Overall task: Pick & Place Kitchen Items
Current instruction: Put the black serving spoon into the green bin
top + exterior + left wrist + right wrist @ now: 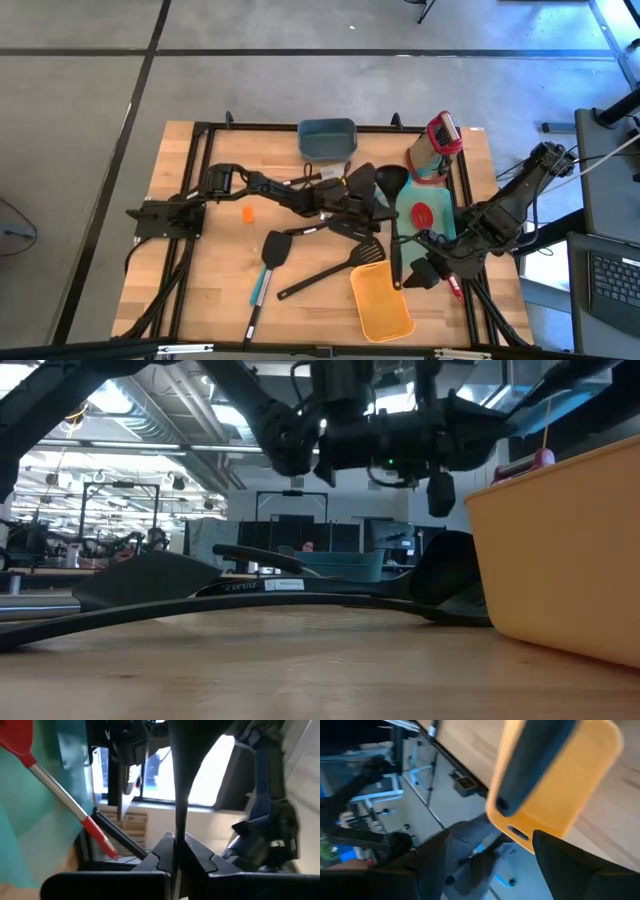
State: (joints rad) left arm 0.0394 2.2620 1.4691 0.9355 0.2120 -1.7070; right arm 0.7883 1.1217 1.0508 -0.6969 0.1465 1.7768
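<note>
The kitchen items lie in a heap at the table's middle: black turners, a black ladle and a teal-handled spatula. A red spoon rests on a teal board. My left gripper reaches level over the heap from the left and is shut on a black utensil. My right gripper hangs open above the table's right side, beside the orange bin, with nothing between its fingers. My left gripper pinches a thin, narrow part of the black utensil between its two fingers. The fingers come in level from the table's left. The utensil runs on beyond the fingertips and widens farther out. Whether any part of it rests on the heap, I cannot tell.
A blue-grey bin stands at the far edge. A red and white item stands at the far right. A small orange piece lies left of the heap. A black frame rims the table. Bare wood shows at the near left.
</note>
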